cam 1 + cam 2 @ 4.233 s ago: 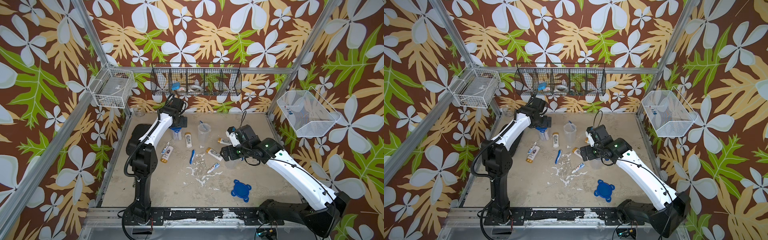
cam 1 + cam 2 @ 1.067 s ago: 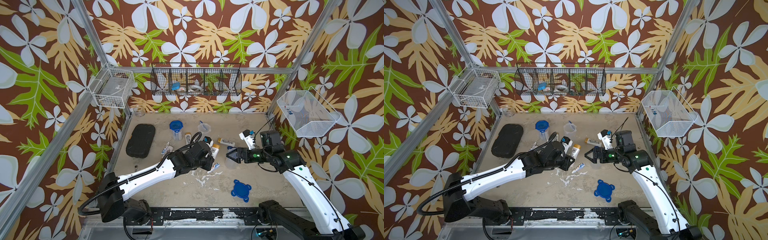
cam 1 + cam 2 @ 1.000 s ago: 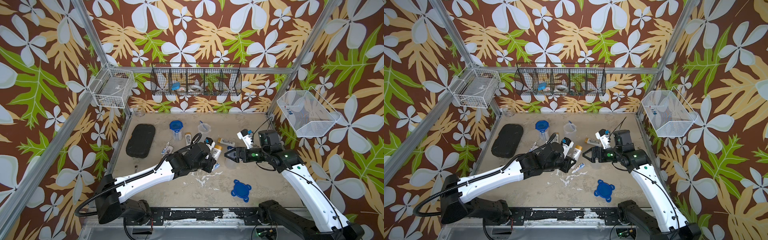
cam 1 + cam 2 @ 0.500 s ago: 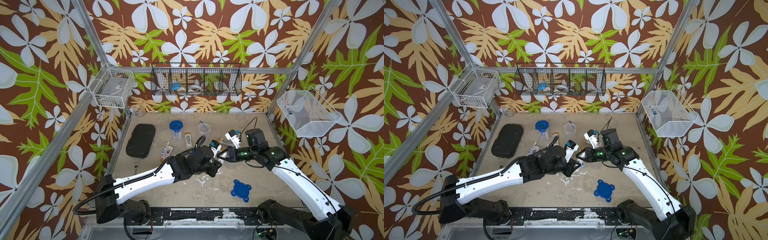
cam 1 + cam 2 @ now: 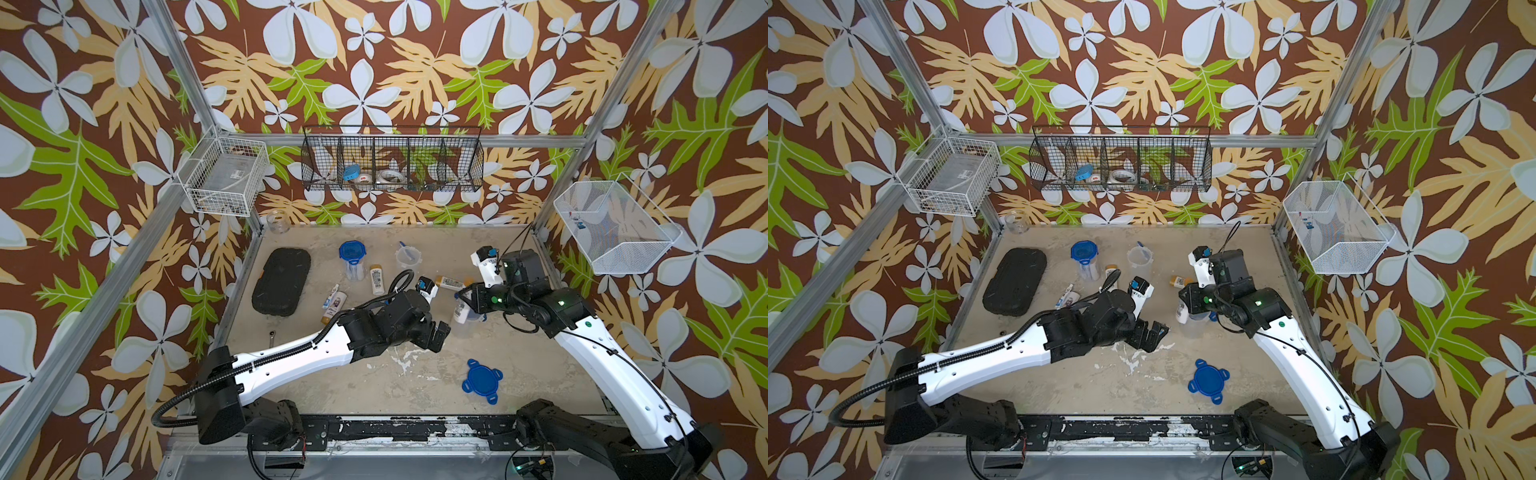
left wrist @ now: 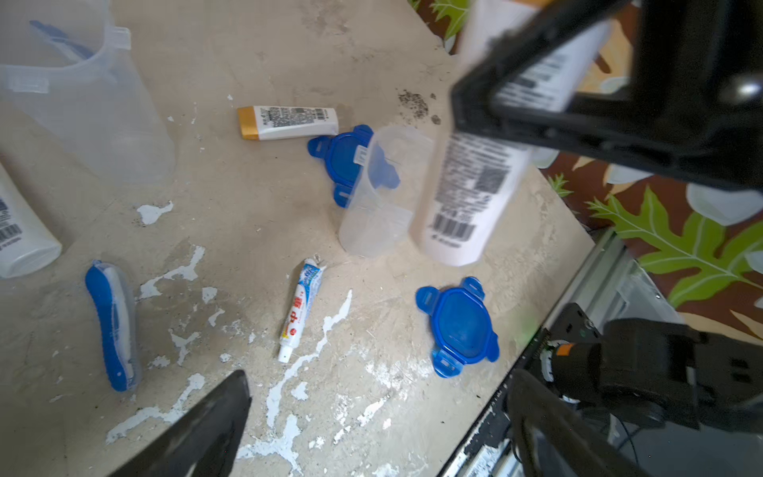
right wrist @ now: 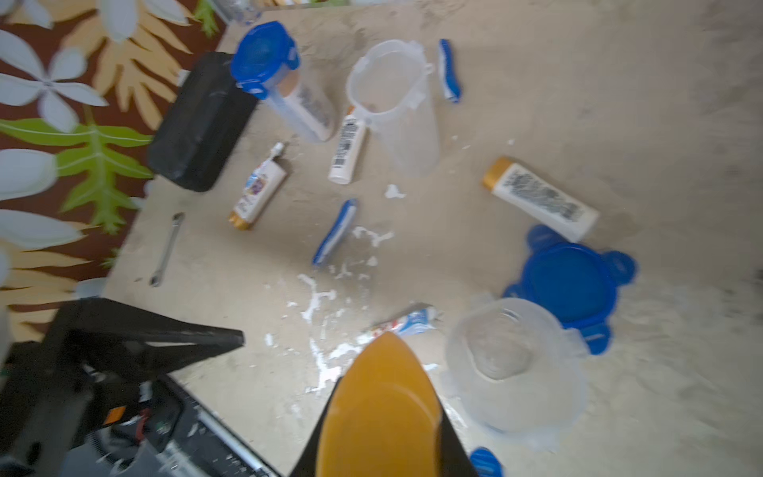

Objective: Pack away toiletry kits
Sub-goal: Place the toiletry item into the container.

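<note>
Right gripper (image 5: 466,300): closed narrowly on a white gold-capped bottle (image 5: 460,311). The bottle is held base downward, off the table (image 5: 540,374), just beside an open clear cup (image 5: 462,330) at right-centre. In both top views bottle and cup overlap, so the gap between them cannot be judged there. In the right wrist view the cup (image 7: 512,363) is seen with nothing in it. There the blurred gold cap (image 7: 380,404) fills the lower frame and hides the gripper's fingers almost wholly. In the left wrist view one black finger (image 6: 557,124) is seen across the bottle's label.

Left gripper (image 5: 1150,332): jaws spread wide, nothing between them. It is placed over the table centre, near the held bottle but apart from it.

A blue clip lid (image 7: 574,285) lies just behind the cup and is partly hidden by it; contact cannot be told. A second blue lid (image 5: 482,380) lies alone toward the front edge.

A toothpaste tube (image 6: 301,305) and a blue-white toothbrush (image 6: 113,326) lie on the white-flecked table centre. In both top views they are covered by the left arm.

At the rear a lidded cup (image 5: 352,261) stands upright. A second open cup (image 5: 406,259) is empty, and a toothbrush lies on the table behind it. A loose bottle (image 5: 449,283) lies behind the right gripper. Another bottle (image 6: 20,235) is cut off at the edge of the left wrist view.
</note>
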You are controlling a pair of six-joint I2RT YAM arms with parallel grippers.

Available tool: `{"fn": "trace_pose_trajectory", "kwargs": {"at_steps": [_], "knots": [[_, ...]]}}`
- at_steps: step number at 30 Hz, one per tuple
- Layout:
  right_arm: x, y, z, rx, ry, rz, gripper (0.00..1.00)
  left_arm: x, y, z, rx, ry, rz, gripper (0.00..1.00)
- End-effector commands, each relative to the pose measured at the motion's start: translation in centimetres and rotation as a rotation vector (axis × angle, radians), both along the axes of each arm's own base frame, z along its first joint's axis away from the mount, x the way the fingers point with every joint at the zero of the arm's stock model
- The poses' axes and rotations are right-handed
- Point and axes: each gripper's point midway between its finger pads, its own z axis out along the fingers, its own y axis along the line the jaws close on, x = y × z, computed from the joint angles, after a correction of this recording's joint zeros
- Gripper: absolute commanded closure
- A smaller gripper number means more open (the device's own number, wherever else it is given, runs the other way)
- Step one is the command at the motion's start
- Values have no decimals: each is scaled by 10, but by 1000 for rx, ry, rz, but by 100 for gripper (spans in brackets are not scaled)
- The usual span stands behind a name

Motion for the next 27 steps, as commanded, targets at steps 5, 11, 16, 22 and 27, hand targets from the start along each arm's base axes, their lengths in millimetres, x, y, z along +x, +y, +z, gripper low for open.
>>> {"fn": "trace_pose_trajectory", "kwargs": {"at_steps": [5, 11, 16, 22, 27], "knots": [[22, -44, -6, -213, -145, -158, 100, 28, 6, -18, 28, 107, 148, 2], [33, -41, -7, -204, -196, -161, 100, 42, 3, -29, 22, 185, 187, 3], [38, -32, -22, -163, -189, -136, 99, 54, 17, -39, 84, 217, 242, 3], [40, -25, -29, -146, -210, -97, 97, 83, 81, -59, 126, 265, 406, 7], [38, -21, -48, -149, -165, -71, 97, 110, 146, -81, 229, 282, 562, 7]]}}
